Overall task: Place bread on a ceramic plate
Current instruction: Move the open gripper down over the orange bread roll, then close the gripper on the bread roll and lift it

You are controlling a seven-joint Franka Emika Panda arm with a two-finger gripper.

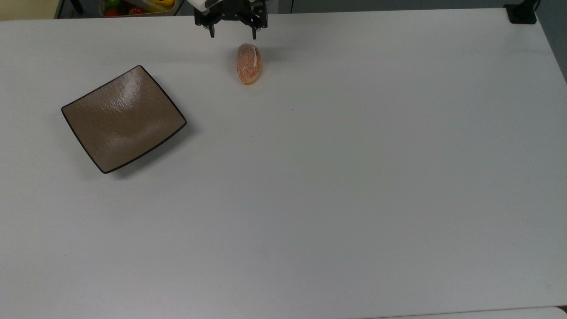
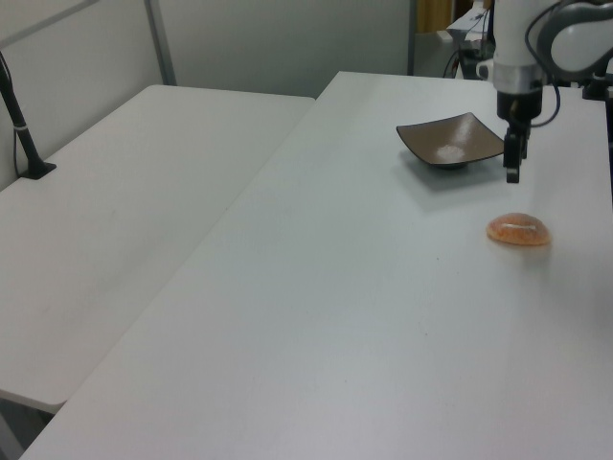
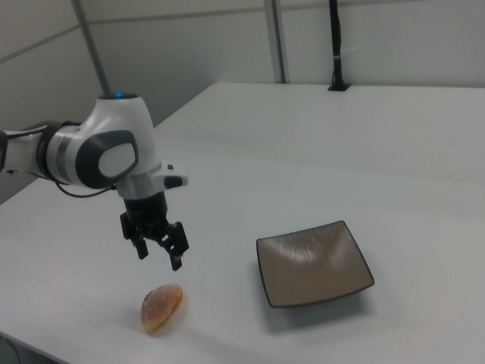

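1. The gripper (image 1: 232, 34) hangs at the top edge of the top view, its two black fingers spread wide and holding nothing.
2. The bread (image 1: 248, 63) lies on the white table (image 1: 336, 177) just below the gripper in the top view, untouched.
3. The plate (image 1: 123, 118) sits bare at the top view's left, well apart from the bread.
4. In the right view, the gripper (image 3: 159, 252) hovers above the bread (image 3: 161, 306) at lower left, with the plate (image 3: 314, 262) to the right.

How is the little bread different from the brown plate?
The bread is a small orange oval with a white stripe; the ceramic plate is much bigger, square and glossy brown. The bread is rounded and grainy; the plate is shallow and smooth. Both rest on the white table, apart, untouched.
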